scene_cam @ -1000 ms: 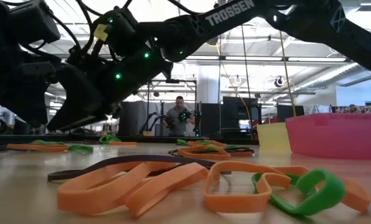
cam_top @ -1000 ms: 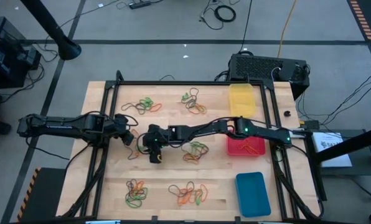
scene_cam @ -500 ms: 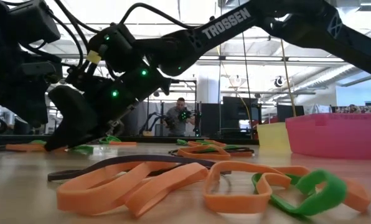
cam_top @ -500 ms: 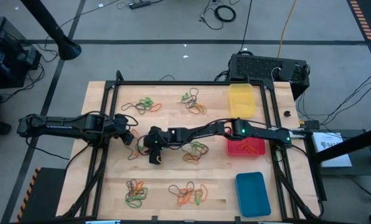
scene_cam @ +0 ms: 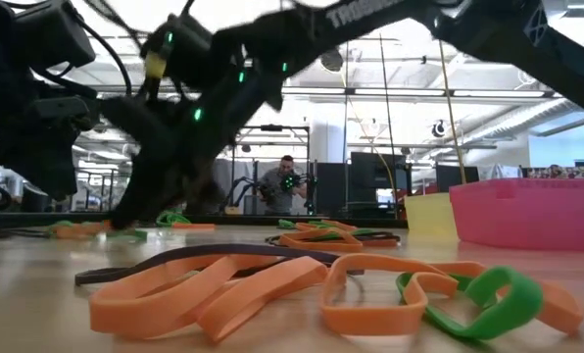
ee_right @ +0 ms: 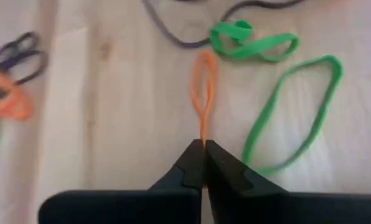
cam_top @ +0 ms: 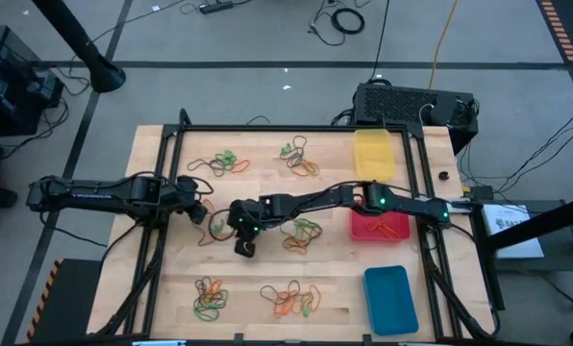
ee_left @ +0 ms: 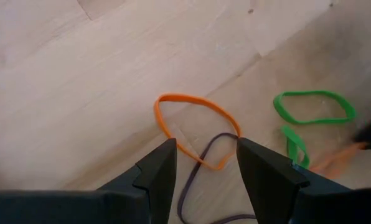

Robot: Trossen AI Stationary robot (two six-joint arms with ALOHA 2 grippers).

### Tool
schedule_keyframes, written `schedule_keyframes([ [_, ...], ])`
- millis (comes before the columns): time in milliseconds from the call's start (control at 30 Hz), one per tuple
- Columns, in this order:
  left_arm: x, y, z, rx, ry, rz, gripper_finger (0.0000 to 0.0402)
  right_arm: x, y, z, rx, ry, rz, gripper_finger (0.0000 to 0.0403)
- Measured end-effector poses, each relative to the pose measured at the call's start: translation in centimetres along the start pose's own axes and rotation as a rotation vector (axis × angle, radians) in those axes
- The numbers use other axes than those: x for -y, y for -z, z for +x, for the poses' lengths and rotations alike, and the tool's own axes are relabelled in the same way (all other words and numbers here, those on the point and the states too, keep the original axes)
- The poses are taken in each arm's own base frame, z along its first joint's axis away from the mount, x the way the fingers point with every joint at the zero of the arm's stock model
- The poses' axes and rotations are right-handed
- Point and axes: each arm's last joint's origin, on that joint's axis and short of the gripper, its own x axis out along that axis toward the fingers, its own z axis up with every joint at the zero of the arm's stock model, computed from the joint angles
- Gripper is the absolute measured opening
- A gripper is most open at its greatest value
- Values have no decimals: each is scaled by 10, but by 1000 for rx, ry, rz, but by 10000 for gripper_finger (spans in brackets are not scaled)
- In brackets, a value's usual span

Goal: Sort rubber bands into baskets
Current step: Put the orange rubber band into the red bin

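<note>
Rubber bands in orange, green and dark lie in loose heaps on the wooden table, among them a far heap (cam_top: 219, 161), a middle heap (cam_top: 301, 234) and a near heap (cam_top: 291, 300). The yellow basket (cam_top: 374, 154), red basket (cam_top: 379, 227) and blue basket (cam_top: 390, 300) stand along the right side. My right gripper (cam_top: 245, 249) reaches across to the table's middle left and is shut on an orange rubber band (ee_right: 203, 93). My left gripper (cam_top: 203, 213) waits open just left of it, above an orange band (ee_left: 192, 121) and a dark one (ee_left: 201, 162). My right gripper pinches one end of the orange rubber band (ee_right: 203, 139) between its two fingertips, coming at it from above at a slant. The band runs out from the fingertips as a narrow, drawn-out loop over the wood, beside two green bands.
A black box (cam_top: 413, 104) stands beyond the table's far right corner. A black frame (cam_top: 267, 129) borders the work area. Loose green bands (ee_right: 291, 112) lie close to the held one. A person stands far off in the room (scene_cam: 284, 181).
My right gripper has dropped to the table, shifted slightly toward the near edge, tipped steeper and shut on the orange rubber band.
</note>
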Motion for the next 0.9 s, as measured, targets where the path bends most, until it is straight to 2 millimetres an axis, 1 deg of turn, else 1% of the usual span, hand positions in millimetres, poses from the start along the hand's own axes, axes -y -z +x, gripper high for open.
schedule_keyframes([
  [67,1,-1,0,17,10,-3,175,-5,-8,-19,-6,2,-32,3],
  [133,3,-3,0,32,25,-7,175,-10,-17,-45,-13,11,-51,3],
  [200,5,-4,0,47,43,-11,175,-16,-23,-74,-48,23,-50,2],
  [267,6,-6,0,62,60,-15,175,-20,-20,-103,-144,48,-36,1],
  [333,7,-7,-1,72,72,-18,175,-23,-13,-131,-262,79,-20,1],
  [367,8,-7,-1,77,78,-19,175,-26,-9,-148,-323,95,-13,1],
  [467,10,-9,-1,105,94,-21,175,-31,7,-194,-514,177,25,1],
  [533,11,-11,-1,125,99,-21,175,-33,18,-217,-613,242,48,1],
  [633,13,-12,-2,151,108,-27,175,-38,27,-240,-580,268,66,0],
  [700,14,-14,-1,162,117,-30,175,-39,41,-257,-573,275,88,0],
  [767,14,-14,-1,164,119,-30,175,-36,64,-272,-605,319,125,0],
  [833,14,-14,-1,164,119,-31,175,-29,92,-280,-643,371,178,0],
  [900,14,-14,-1,166,116,-31,175,-21,119,-287,-641,401,237,0],
])
